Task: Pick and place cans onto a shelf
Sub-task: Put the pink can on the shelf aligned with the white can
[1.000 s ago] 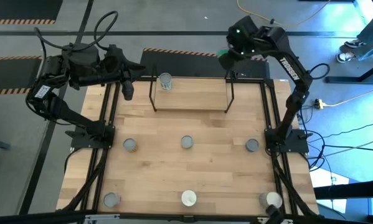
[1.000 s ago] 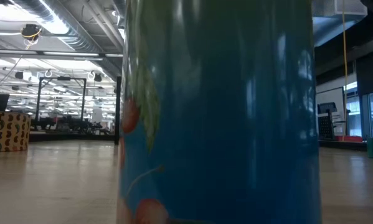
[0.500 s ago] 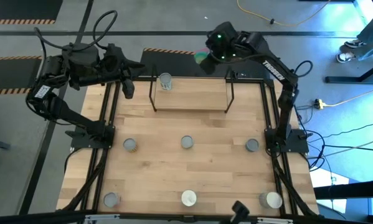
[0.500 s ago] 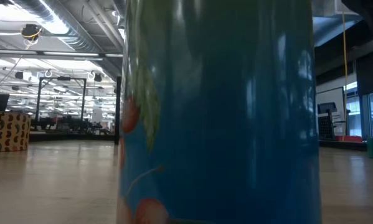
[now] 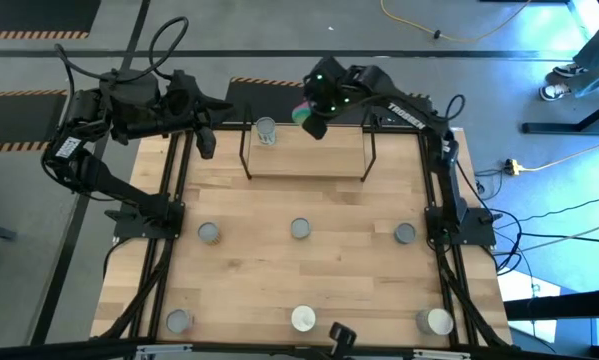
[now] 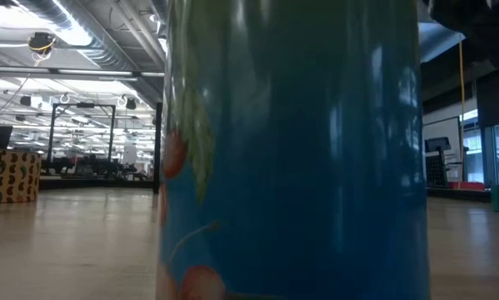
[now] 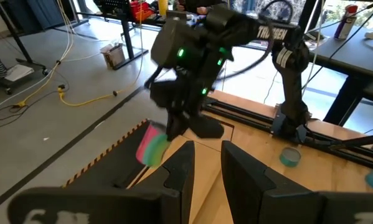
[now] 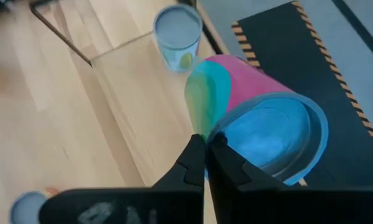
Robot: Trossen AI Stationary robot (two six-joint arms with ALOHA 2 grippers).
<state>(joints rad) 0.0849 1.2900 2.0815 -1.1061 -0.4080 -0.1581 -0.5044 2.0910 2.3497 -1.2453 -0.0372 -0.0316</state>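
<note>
Inspection of the table, all places taken from the shelf (image 5: 307, 152):

1. We are finding the right gripper (image 5: 314, 120) hanging over the shelf's back edge, slightly towards its left half. Its fingers (image 8: 195, 163) are pressing together on the rim of a pink and green can (image 8: 248, 102), which is tilting well off upright with its blue end facing the wrist camera. From the left wrist view we are seeing the same can (image 7: 151, 144) hanging below the right arm, clear of the board.

2. We are noting a second can (image 5: 266, 130) standing upright on the shelf board, at its left end near the back, just beside the held one and not touching it.

3. The left gripper (image 5: 205, 143) is waiting just off the shelf's left end, its fingers (image 7: 180, 174) standing apart with nothing between them.

4. In front of the shelf we are counting six loose cans in two rows of three. The nearer row (image 5: 299, 229) is lying well apart from the shelf; the farther row (image 5: 303, 319) is sitting along the table's opposite edge.

5. In the low view a blue can (image 6: 291, 150) with leaf and fruit print is filling most of the picture; we cannot tell which of the six it is
</note>
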